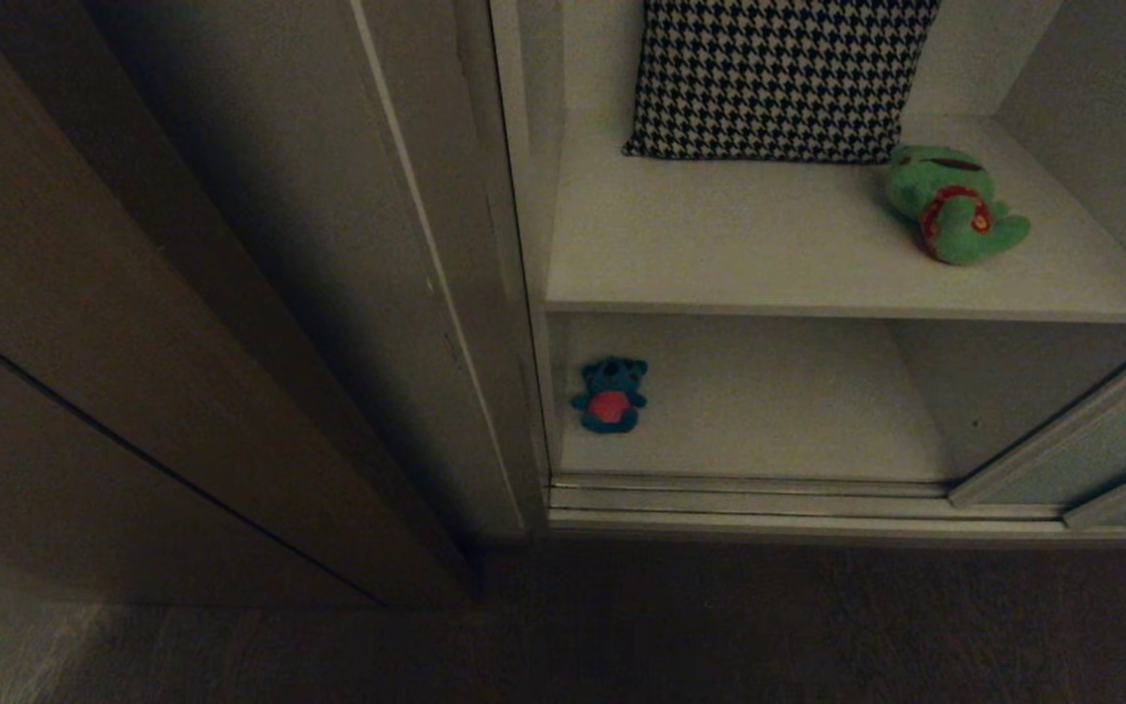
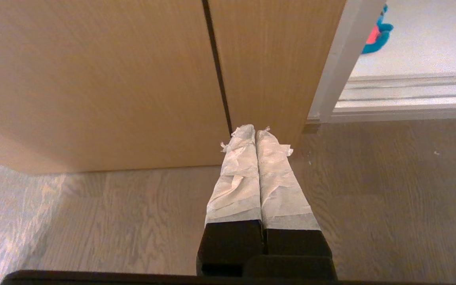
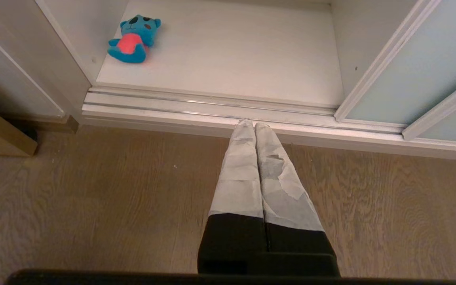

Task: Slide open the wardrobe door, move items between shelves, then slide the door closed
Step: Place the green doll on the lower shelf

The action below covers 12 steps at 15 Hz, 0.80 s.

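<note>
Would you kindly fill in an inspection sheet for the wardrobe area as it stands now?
Surface: upper shelf and lower shelf, off-white, both exposed.
Job's things: green frog on the upper shelf, right side; teal bear on the lower shelf, left side; sliding door pushed to the right.
Clutter: houndstooth cushion at the back of the upper shelf.
Grippers: left pincer shut, empty, over the floor; right pincer shut, empty, near the door track.
Cables: nothing seen.
Surroundings: brown wooden panels, wood floor.

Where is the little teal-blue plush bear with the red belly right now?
In the head view, the teal-blue plush bear lies on the off-white lower shelf, at its left end against the side wall, below the shelf holding the green plush frog.
</note>
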Available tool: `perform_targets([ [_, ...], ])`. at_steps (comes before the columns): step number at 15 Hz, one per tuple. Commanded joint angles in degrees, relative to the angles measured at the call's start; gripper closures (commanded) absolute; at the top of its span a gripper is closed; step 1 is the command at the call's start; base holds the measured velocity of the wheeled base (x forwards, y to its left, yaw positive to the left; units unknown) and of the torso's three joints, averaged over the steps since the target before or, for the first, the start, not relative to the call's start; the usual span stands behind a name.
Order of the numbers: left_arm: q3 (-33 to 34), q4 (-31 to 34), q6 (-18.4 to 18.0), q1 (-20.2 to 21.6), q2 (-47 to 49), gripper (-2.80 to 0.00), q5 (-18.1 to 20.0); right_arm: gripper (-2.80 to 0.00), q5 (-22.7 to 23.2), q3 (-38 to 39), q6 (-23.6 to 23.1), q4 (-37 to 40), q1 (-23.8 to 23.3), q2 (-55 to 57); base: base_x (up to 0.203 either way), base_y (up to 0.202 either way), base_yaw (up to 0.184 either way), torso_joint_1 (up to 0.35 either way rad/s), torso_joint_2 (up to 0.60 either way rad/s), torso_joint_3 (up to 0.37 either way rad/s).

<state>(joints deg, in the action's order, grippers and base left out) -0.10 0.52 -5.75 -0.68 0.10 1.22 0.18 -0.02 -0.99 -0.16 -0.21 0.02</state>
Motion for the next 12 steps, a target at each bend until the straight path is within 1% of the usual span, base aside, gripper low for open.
perform_targets([
  [1, 0.0, 0.0, 0.0, 0.1, 0.1, 0.00, 0.0, 0.00, -0.1, -0.2, -0.2, 0.4, 0.0, -0.1, 0.000, 0.000, 0.000, 0.000, 0.00, 0.000],
  [3, 0.0, 0.0, 0.0, 0.0, 0.1, 0.00, 0.1, 0.00, -0.6, -2.1, -0.2, 5.1, 0.0, -0.1, 0.000, 0.000, 0.000, 0.000, 0.00, 0.000],
  [5, 0.0, 0.0, 0.0, 0.0, 0.1, 0.00, 0.1, 0.00, -1.3, -9.5, -0.3, 10.9, 0.0, 2.3, 0.000, 0.000, 0.000, 0.000, 0.00, 0.000],
  [7, 0.0, 0.0, 0.0, 0.0, 0.1, 0.00, 0.1, 0.00, -1.5, -17.9, 0.6, 13.6, 0.0, 9.8, 0.000, 0.000, 0.000, 0.000, 0.00, 0.000],
  [9, 0.0, 0.0, 0.0, 0.0, 0.1, 0.00, 0.1, 0.00, -1.5, -24.1, 0.6, 13.9, 0.0, 17.5, 0.000, 0.000, 0.000, 0.000, 0.00, 0.000],
  [12, 0.0, 0.0, 0.0, 0.0, 0.1, 0.00, 0.1, 0.00, -1.5, -34.3, 0.0, 10.9, 0.0, 30.6, 0.000, 0.000, 0.000, 0.000, 0.00, 0.000],
])
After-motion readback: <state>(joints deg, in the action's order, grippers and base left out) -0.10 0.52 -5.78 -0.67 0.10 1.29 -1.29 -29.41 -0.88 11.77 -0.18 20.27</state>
